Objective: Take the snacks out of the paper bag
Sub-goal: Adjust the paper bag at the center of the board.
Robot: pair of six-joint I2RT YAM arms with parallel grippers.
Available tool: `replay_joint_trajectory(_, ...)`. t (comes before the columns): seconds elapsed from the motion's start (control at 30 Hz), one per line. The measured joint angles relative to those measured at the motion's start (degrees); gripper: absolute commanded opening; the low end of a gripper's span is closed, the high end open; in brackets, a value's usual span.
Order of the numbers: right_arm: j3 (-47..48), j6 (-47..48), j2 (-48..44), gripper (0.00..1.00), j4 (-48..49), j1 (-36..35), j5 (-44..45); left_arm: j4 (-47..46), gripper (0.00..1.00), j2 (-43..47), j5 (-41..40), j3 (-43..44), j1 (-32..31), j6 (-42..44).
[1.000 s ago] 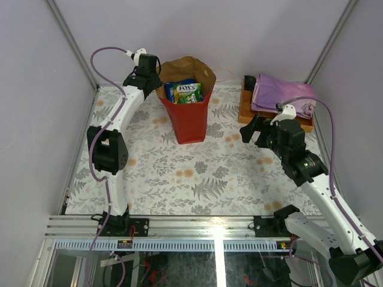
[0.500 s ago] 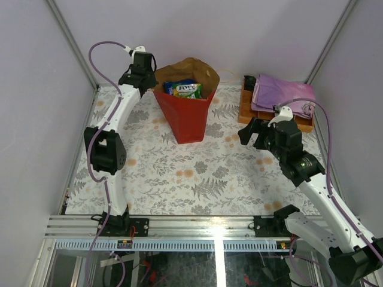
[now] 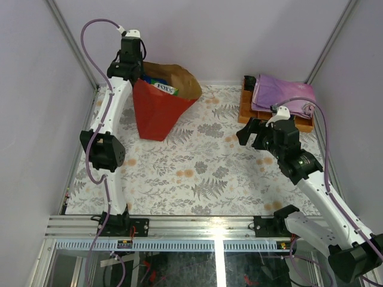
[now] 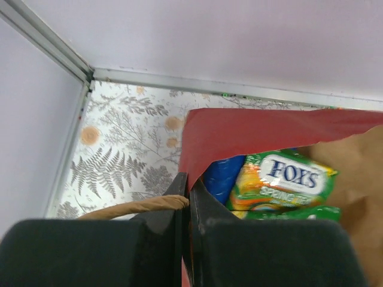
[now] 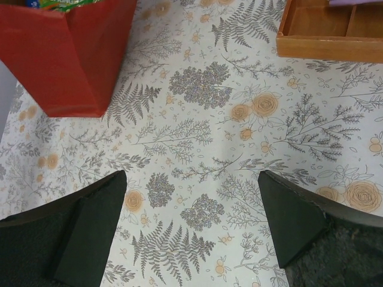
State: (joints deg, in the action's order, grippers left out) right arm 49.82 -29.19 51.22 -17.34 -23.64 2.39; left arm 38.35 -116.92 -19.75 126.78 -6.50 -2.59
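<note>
The red paper bag (image 3: pixel 157 110) stands at the back left, tilted, its brown inside showing. It also shows in the left wrist view (image 4: pixel 251 134) and the right wrist view (image 5: pixel 66 57). My left gripper (image 3: pixel 133 70) is shut on the bag's left rim beside the string handle (image 4: pixel 137 206); its own view (image 4: pixel 187 185) shows the jaws pinching the paper. Inside lie the snacks: a green Fox's pack (image 4: pixel 284 182) and a blue packet (image 4: pixel 221 179); the Fox's pack shows from above too (image 3: pixel 164 88). My right gripper (image 3: pixel 250 133) hangs open and empty over the patterned floor.
An orange wooden tray (image 3: pixel 248 110) with a folded purple cloth (image 3: pixel 281 92) sits at the back right, its corner in the right wrist view (image 5: pixel 323 36). Purple walls and metal frame posts (image 3: pixel 69 36) close the back and sides.
My left gripper has pulled the bag's rim up and to the left, dragging and tilting the bag leftward. The right arm has barely moved.
</note>
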Motion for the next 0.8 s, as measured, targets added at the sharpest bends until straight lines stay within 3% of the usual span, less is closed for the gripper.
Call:
replay_joint_trajectory(0.13,0.0,-0.02,0.0,1.0,0.04,0.0,-0.44,1.49,0.0,-1.16,0.09,4.02,0.22,4.0)
replay_joint_trajectory(0.3,0.0,-0.42,0.7,1.0,0.07,0.0,-0.92,0.44,0.0,-0.96,1.18,1.86,-1.16,9.55)
replay_joint_trajectory(0.5,-1.11,-0.42,1.42,1.0,0.57,0.0,-1.92,-5.16,0.0,-1.36,-2.89,-4.9,-13.03,17.9)
replay_joint_trajectory(0.8,-5.33,-3.37,7.89,0.99,5.46,0.0,-5.6,-22.97,0.0,6.73,-2.16,-28.76,-23.43,22.88)
